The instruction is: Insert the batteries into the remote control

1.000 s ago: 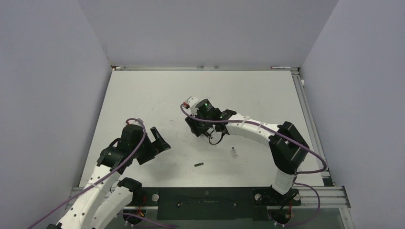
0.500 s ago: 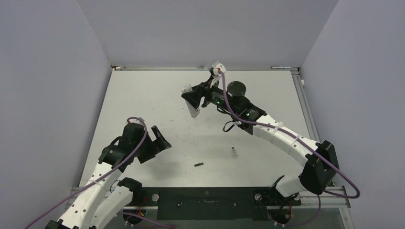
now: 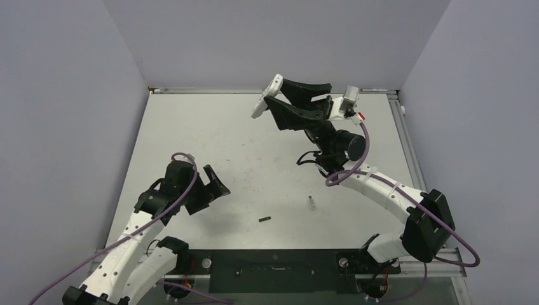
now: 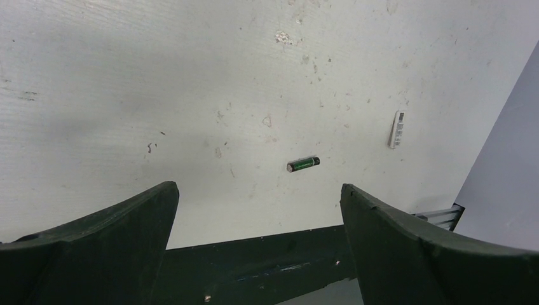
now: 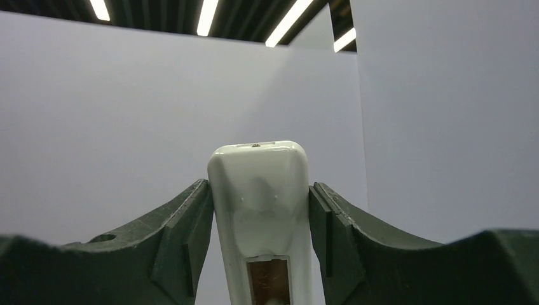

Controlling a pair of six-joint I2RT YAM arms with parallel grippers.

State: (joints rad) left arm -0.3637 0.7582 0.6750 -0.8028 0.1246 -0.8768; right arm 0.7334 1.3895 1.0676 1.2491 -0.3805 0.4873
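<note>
Remote (image 3: 259, 107): off the desk (image 3: 191, 133), high in the air above the far middle part. Clamped by its two long sides in the right end effector (image 3: 274, 91), tilted, free end toward the near left. In the right wrist view, upright between the two dark fingers (image 5: 184, 229) and touching both. Rounded white end on top, and a brownish slot (image 5: 268, 279) lower down on the facing side.

Right end effector: about half apart, the gap filled by the remote.

Left end effector (image 3: 216, 181): low over the near left part of the desk, spread wide, nothing between the fingers.

Battery (image 3: 266, 219): flat on the desk in the near middle, to the right of the left end effector and apart from it. In the left wrist view, dark with a greenish body and one metal end.

Small white piece (image 3: 311, 203): flat on the desk, right of the battery and a little farther, not touching it. Printed label on its face in the left wrist view.
</note>
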